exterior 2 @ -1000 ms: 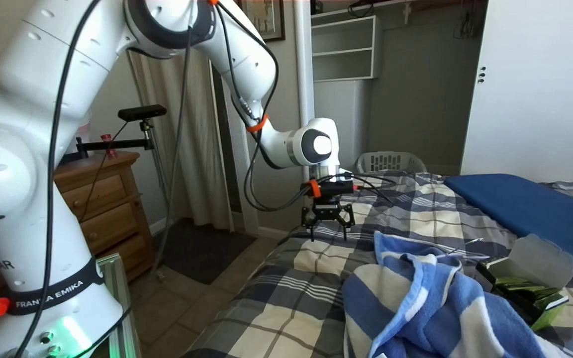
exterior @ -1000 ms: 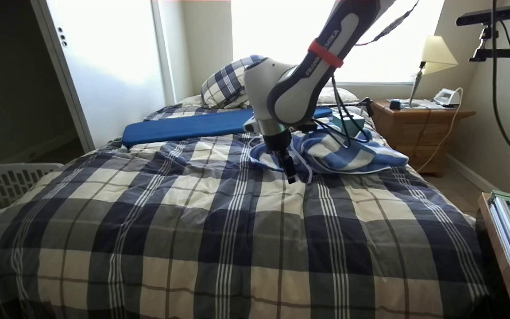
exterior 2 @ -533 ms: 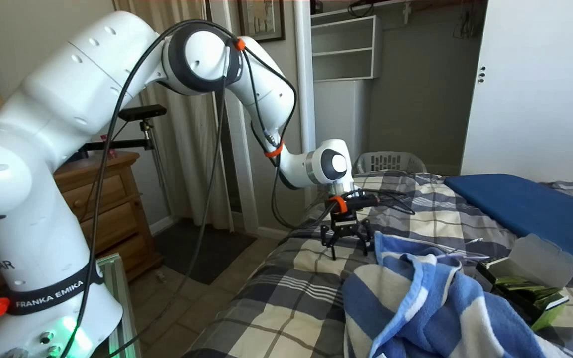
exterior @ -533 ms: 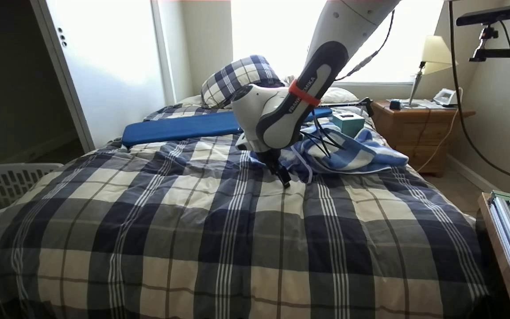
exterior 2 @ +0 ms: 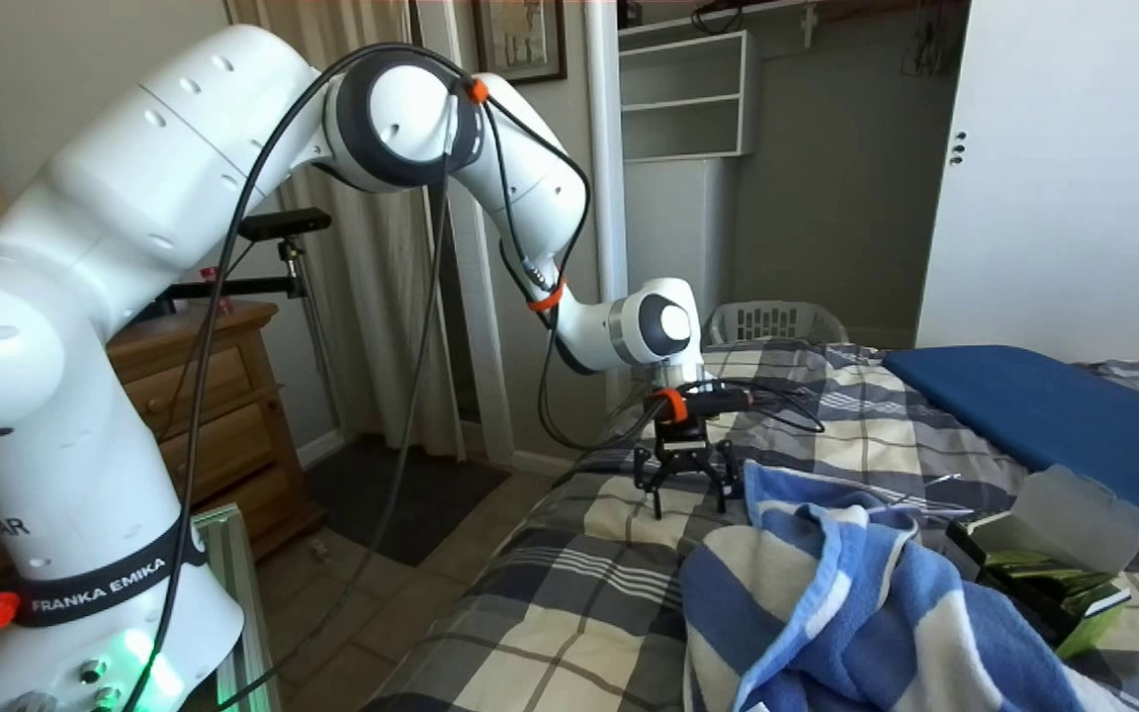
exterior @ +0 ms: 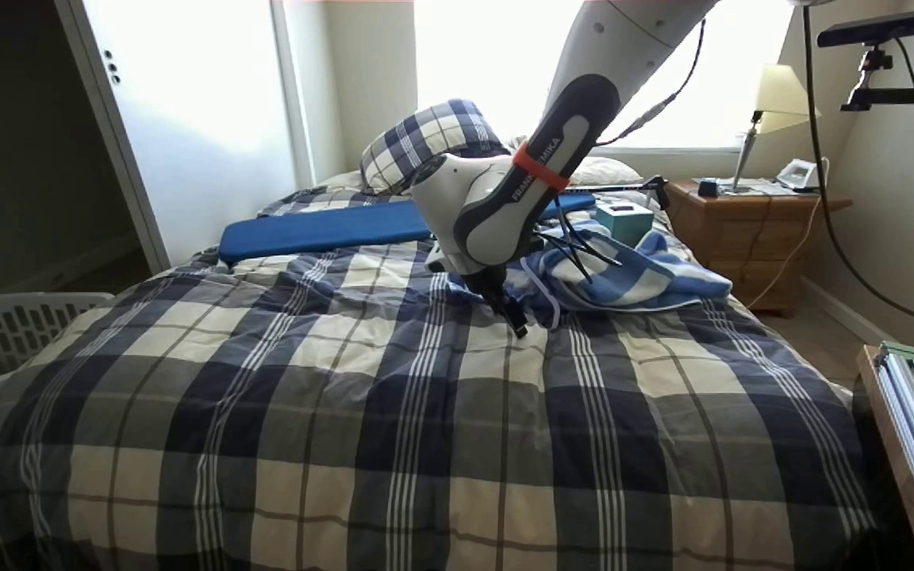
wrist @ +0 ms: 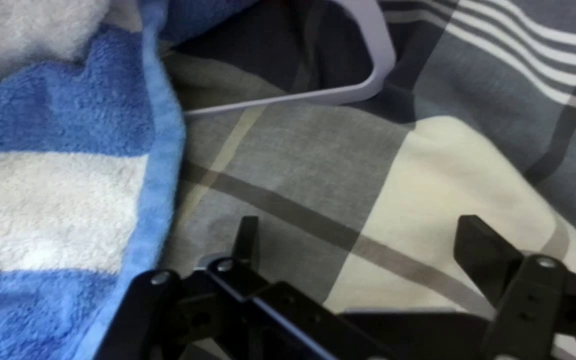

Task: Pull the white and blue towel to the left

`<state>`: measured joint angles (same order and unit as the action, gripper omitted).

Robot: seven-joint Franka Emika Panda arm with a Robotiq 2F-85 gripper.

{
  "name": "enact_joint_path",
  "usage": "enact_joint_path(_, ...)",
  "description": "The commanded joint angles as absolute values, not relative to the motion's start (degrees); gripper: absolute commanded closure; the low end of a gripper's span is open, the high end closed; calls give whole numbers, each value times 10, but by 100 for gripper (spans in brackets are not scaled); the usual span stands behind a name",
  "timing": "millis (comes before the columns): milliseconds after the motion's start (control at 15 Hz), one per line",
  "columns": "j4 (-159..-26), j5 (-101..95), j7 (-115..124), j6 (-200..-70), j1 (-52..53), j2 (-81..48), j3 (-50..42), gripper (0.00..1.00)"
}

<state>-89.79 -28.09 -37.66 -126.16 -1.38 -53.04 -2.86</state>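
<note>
“FRANKA EMIKA” on robot base [exterior 2: 125, 618], “AR” on column [exterior 2: 85, 465], “FRANK”, “MIKA” on forearm [exterior: 576, 131]

Wrist view: towel [wrist: 53, 210] cut off at 9 o'clock, hides part of plastic loop [wrist: 380, 55], itself cut at 1 o'clock. In an exterior view, arm [exterior: 497, 238] blocks some towel; basket [exterior: 36, 298] cut at 9 o'clock. Box [exterior 2: 1074, 519] contents [exterior 2: 1039, 576] in an exterior view, 4 o'clock, unclear.

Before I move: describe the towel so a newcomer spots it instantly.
Start at the big plaid bedspread. On it, beside the open gripper, lies the rumpled towel. Broad blue and white bands set it apart from the navy, grey and cream plaid underneath and the flat, plain blue board.
</note>
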Motion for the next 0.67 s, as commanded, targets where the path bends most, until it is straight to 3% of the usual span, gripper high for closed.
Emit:
enact_joint_path(0,-928,-274,-341,-1222,-6,-499,-31,0)
enact_joint_path(600,-900,-316,-205,-1268,-3,-522,-75,0)
